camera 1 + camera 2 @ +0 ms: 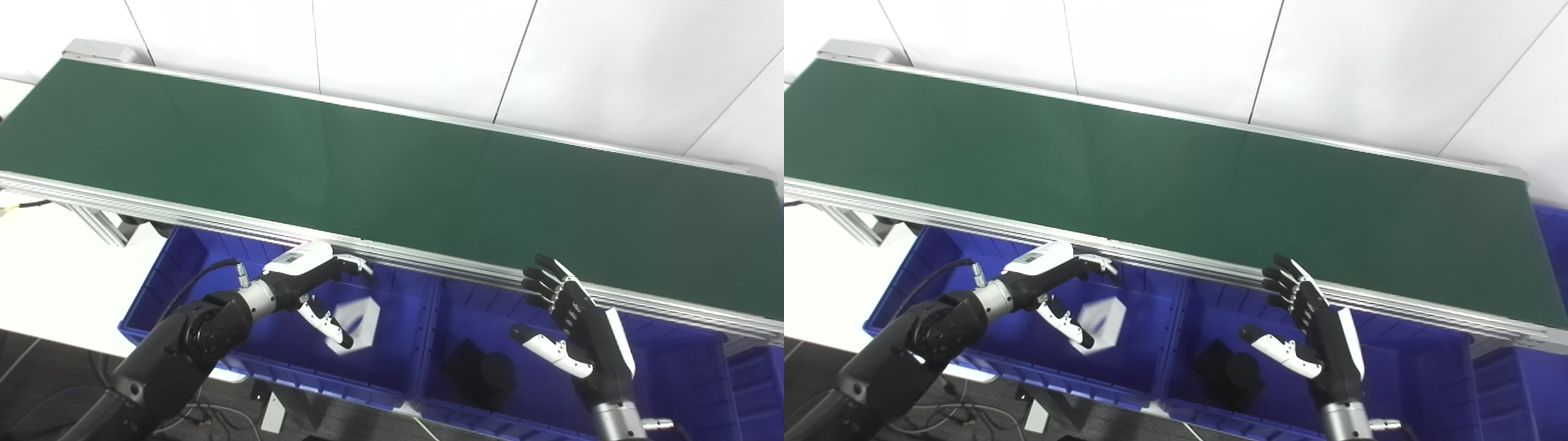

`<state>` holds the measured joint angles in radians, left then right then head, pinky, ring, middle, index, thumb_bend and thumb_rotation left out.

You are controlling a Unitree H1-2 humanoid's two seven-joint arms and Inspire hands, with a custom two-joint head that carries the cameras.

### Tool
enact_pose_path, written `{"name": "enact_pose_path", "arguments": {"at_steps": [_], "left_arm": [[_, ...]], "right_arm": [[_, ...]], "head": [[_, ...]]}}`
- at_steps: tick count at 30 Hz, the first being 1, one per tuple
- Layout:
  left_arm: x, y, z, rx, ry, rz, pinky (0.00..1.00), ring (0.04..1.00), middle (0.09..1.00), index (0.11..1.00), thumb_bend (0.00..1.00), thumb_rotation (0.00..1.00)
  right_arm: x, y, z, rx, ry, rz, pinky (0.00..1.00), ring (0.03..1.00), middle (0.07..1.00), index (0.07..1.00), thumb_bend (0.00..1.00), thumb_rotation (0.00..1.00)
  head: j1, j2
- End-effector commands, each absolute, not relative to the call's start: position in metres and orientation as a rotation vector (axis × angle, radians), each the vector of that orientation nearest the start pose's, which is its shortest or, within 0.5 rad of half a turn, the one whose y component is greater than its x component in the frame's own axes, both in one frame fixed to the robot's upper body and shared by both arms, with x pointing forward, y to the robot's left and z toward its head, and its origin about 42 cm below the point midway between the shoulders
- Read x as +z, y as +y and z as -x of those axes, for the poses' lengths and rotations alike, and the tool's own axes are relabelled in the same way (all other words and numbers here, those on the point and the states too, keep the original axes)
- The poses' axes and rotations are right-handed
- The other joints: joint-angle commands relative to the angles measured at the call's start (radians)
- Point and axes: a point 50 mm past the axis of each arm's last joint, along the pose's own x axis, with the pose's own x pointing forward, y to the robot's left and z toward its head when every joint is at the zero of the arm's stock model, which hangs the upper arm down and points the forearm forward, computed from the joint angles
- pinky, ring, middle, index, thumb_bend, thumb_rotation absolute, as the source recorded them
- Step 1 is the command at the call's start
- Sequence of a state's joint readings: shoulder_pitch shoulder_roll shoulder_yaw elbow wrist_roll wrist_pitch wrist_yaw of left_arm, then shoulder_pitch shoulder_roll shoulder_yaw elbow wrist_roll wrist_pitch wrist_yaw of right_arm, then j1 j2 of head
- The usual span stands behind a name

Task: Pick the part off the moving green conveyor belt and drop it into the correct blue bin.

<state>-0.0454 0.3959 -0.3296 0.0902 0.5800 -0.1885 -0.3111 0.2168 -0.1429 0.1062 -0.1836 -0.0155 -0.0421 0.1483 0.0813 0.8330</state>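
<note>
Both hands hang with fingers spread, grasping nothing: left hand (pixel 306 278) and right hand (pixel 576 327) below the conveyor belt (pixel 392 165) edge. White part (pixel 355 321) blurs inside the left blue bin (pixel 184 263).

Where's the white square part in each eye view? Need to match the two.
Left eye view: the blurred white square part sits in the left blue plastic bin, lower centre-left, just right of the left hand.
Right eye view: same white part, further left in the picture.
Shared landmark: the black blocky part in the neighbouring blue bin, to the white part's right in both views.
</note>
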Motion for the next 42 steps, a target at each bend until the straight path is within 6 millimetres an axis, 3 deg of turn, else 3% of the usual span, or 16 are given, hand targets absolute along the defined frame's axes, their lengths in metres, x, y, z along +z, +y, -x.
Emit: {"name": "enact_pose_path", "arguments": {"at_steps": [1, 9, 16, 26, 34, 42], "left_arm": [[0.082, 0.249, -0.280, -0.692, -0.043, -0.992, 0.72, 0.824, 0.856, 0.861, 0.73, 0.26], [0.080, 0.248, -0.279, -0.692, -0.034, -0.993, 0.67, 0.783, 0.838, 0.845, 0.73, 0.22], [0.080, 0.248, -0.278, -0.692, -0.038, -0.955, 0.66, 0.766, 0.823, 0.831, 0.74, 0.25], [0.096, 0.235, -0.268, -0.623, -0.044, -0.578, 0.61, 0.692, 0.756, 0.783, 0.89, 0.36], [0.103, 0.219, -0.263, -0.564, -0.117, -0.280, 0.60, 0.691, 0.756, 0.800, 0.96, 0.58], [0.099, 0.203, -0.267, -0.538, -0.167, -0.189, 0.66, 0.779, 0.835, 0.872, 0.93, 0.59]], "right_arm": [[0.105, -0.227, -0.213, 0.231, -0.034, 0.133, 0.74, 0.795, 0.812, 0.869, 0.80, 0.39], [0.105, -0.227, -0.212, 0.228, -0.032, 0.134, 0.75, 0.801, 0.815, 0.872, 0.81, 0.39], [0.103, -0.226, -0.212, 0.229, -0.031, 0.124, 0.75, 0.800, 0.813, 0.873, 0.82, 0.38], [0.100, -0.224, -0.211, 0.233, -0.027, 0.138, 0.75, 0.807, 0.817, 0.875, 0.81, 0.40], [0.089, -0.216, -0.211, 0.230, -0.023, 0.143, 0.75, 0.804, 0.814, 0.869, 0.81, 0.40], [0.073, -0.204, -0.208, 0.230, -0.015, 0.103, 0.77, 0.816, 0.825, 0.871, 0.81, 0.37]], "head": [[-0.001, 0.000], [0.001, 0.000], [-0.006, -0.009], [-0.016, -0.030], [-0.081, -0.103], [-0.154, -0.176]]}}
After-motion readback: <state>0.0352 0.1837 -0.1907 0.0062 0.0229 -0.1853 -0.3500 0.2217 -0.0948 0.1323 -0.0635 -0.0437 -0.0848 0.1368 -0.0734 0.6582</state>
